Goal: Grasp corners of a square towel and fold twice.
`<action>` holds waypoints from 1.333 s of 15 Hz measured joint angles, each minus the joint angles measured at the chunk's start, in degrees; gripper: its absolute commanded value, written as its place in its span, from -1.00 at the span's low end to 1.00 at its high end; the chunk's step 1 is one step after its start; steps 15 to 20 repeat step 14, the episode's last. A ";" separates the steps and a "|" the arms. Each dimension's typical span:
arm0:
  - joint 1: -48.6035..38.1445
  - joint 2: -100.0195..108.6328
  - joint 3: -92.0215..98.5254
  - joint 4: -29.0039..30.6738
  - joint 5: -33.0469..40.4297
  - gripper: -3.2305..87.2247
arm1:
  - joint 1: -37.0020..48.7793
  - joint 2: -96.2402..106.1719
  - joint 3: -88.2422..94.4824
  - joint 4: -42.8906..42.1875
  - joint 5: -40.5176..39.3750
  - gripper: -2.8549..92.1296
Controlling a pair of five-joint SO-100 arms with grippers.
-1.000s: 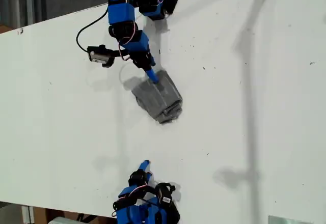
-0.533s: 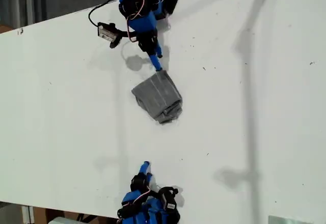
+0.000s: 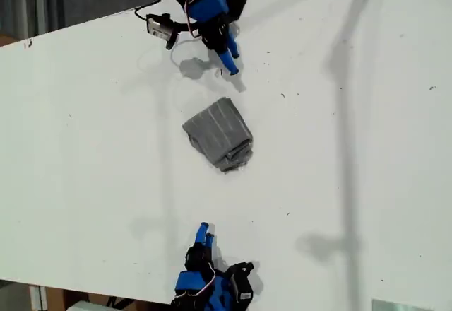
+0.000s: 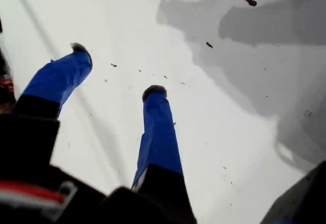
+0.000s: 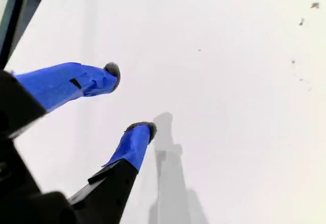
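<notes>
The towel (image 3: 219,133) lies bunched into a small folded wad near the middle of the white surface (image 3: 367,169), with one arm near the exterior view's top edge and the other at its bottom edge, both well apart from the cloth. My first gripper (image 4: 114,74) and my second gripper (image 5: 127,99) each show jaws spread and grasping nothing, only bare surface beneath. If another fold is needed, I judge each gripper should pinch one corner before lifting.
</notes>
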 measured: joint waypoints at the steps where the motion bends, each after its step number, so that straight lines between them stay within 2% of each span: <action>1: 2.99 0.00 0.00 -0.09 2.55 -0.55 | 1.76 0.00 0.00 0.26 -0.09 -0.41; 3: 5.01 0.09 0.00 -0.18 12.30 -0.55 | 5.10 0.00 0.00 2.02 -5.10 -0.43; 4: 5.19 0.09 0.00 -0.18 13.97 -0.55 | 7.12 0.18 0.00 2.64 -11.95 -0.45; 5: 4.83 0.09 0.00 -0.18 16.79 -0.55 | 7.38 0.18 0.00 2.64 -15.21 -0.46; 9: 5.54 0.09 0.00 -0.18 17.75 -0.55 | 8.00 0.18 -0.09 2.81 -16.87 -0.48; 12: 11.07 0.09 0.00 -0.18 17.75 -0.55 | 8.00 0.18 -0.09 2.81 -16.87 -0.48; 20: 10.90 0.09 0.00 -0.18 17.75 -0.55 | 8.00 0.18 -0.09 2.81 -16.87 -0.48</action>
